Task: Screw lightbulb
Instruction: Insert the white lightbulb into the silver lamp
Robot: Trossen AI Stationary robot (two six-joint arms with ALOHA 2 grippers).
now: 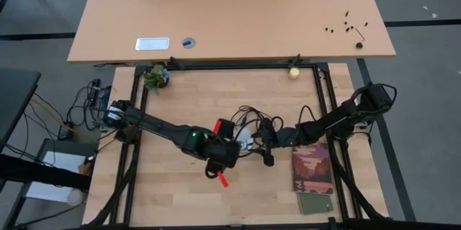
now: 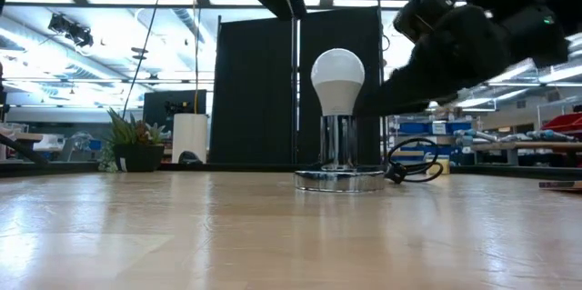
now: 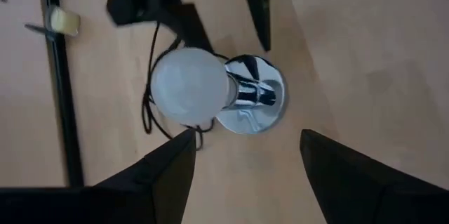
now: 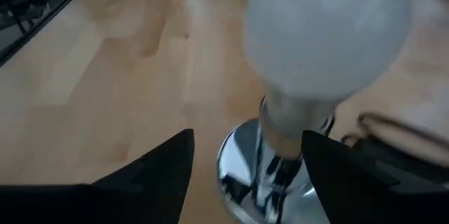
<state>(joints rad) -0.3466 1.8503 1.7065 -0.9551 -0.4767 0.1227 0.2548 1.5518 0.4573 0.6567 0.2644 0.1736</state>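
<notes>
The white lightbulb [image 2: 337, 79] stands upright with its base in the chrome socket stem [image 2: 337, 145], which rises from the round silver disc [image 2: 338, 181] at mid-table. It also shows in the high view [image 1: 245, 140]. My left gripper [image 3: 245, 175] is open above and beside the bulb [image 3: 189, 87], looking down on it, and touches nothing. My right gripper [image 4: 245, 175] is open close to the bulb [image 4: 326, 34] on its right side, with its fingers apart in front of the socket [image 4: 280, 157], and touches nothing. In the low view, my right arm [image 2: 473, 40] hangs to the right of the bulb.
A black cord [image 2: 414, 158] runs from the disc toward the far side. A booklet [image 1: 312, 166] and a small green notebook [image 1: 315, 203] lie at the near right. A yellowish ball [image 1: 294, 72] and a small plant [image 1: 155, 77] sit at the far edge.
</notes>
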